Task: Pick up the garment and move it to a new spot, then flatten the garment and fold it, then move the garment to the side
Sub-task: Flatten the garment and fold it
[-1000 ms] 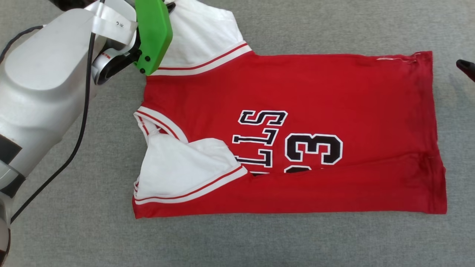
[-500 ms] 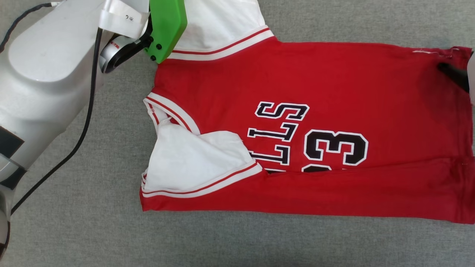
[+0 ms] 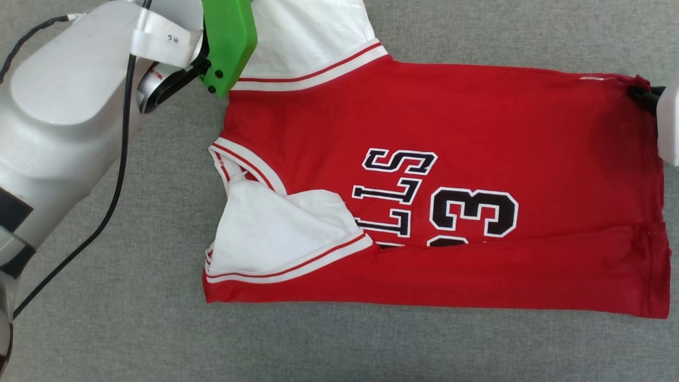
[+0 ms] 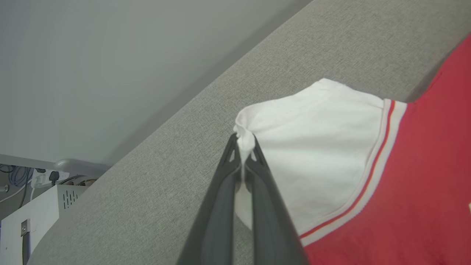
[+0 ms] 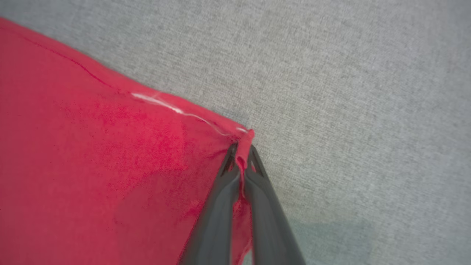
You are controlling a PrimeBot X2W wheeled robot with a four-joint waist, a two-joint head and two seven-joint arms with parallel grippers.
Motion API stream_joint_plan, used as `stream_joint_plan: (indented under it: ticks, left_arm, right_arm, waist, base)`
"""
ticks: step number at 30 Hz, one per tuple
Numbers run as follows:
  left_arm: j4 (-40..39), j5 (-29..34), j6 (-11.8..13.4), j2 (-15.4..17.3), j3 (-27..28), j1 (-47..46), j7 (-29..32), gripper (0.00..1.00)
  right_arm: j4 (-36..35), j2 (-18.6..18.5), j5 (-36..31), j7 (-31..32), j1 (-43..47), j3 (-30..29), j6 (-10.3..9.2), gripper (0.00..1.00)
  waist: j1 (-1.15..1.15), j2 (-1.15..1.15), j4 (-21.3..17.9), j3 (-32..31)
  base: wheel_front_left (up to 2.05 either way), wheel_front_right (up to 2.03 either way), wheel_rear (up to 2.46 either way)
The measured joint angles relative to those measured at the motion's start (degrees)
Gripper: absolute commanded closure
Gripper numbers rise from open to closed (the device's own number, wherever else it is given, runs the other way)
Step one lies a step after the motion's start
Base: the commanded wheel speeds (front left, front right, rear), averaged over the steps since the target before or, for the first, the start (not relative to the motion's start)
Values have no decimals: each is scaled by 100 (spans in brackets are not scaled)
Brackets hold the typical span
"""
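One garment (image 3: 477,132), flat on the grey worktop (image 3: 132,329), front side up, stretched between the two sets of fingers.
- Left fingers (image 4: 222,184): clenched on the outer corner of one white sleeve (image 4: 312,140). A bit of white cloth bunches up between the tips. In the left wrist view the rest of the sleeve and the red body spread to the right of them.
- Right fingers (image 5: 222,195): clenched on a red hem corner, with a small fold of cloth pinched at the tips. In the right wrist view the body lies left of them and bare worktop lies right.

Sleeves: two. The second sleeve (image 3: 276,233) is folded in over the chest, well clear of both sets of fingers. The near long edge is folded up and partly covers the black lettering (image 3: 472,212).

One black cable (image 3: 114,201) runs along the left arm.
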Motion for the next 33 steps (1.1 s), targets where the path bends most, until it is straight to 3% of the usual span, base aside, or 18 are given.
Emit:
stream_joint_plan:
  ticks: [7, 13, 33]
  left_arm:
    - [-191, -60, 4, 233, -7, 450, -266, 100]
    - [-651, -75, 156, 530, -41, 1088, -332, 100]
    - [-2475, -366, 1145, 1601, -132, 3735, -367, 100]
  right_arm:
    - [-275, -196, 208, -892, 472, 113, 0, 100]
    - [-391, -265, 339, -1336, 938, 208, 0, 100]
    - [-675, -353, 713, -2016, 2893, 297, 0, 100]
  waist:
    - [0, 0, -33, -440]
    - [0, 0, -48, -864]
    - [0, 0, -60, -1956]
  base:
    - [0, 0, 0]
    - [0, 0, 0]
    - [0, 0, 0]
